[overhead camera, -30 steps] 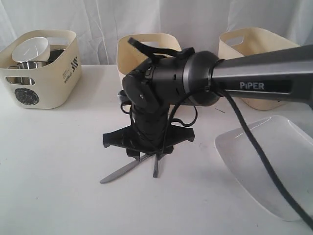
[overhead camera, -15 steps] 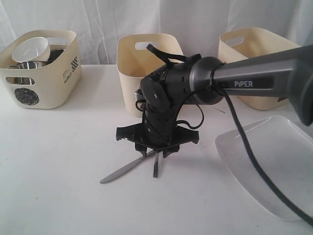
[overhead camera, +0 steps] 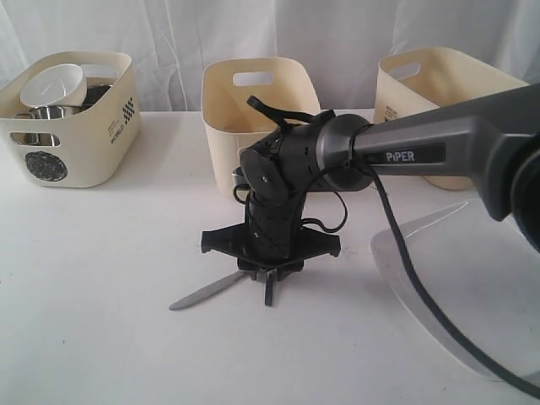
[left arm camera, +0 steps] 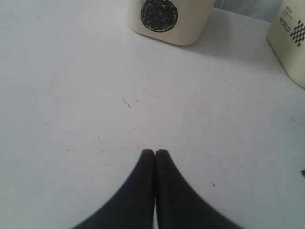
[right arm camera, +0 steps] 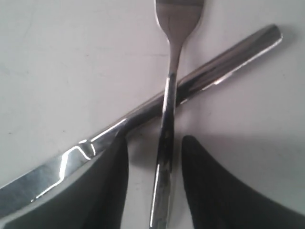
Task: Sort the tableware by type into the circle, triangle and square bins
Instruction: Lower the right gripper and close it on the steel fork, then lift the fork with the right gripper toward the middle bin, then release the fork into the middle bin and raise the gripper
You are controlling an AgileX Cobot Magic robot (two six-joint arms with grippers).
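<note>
The right hand (right arm camera: 155, 143) is held open around the fork (right arm camera: 170, 71), which is laid over the knife (right arm camera: 224, 59), so it can be lifted first. The left hand (left arm camera: 155, 155) is shut and empty.

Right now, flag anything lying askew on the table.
The fork lies crossed over the knife, its handle between the open jaws of the right end effector; lifting one may drag the other.
</note>
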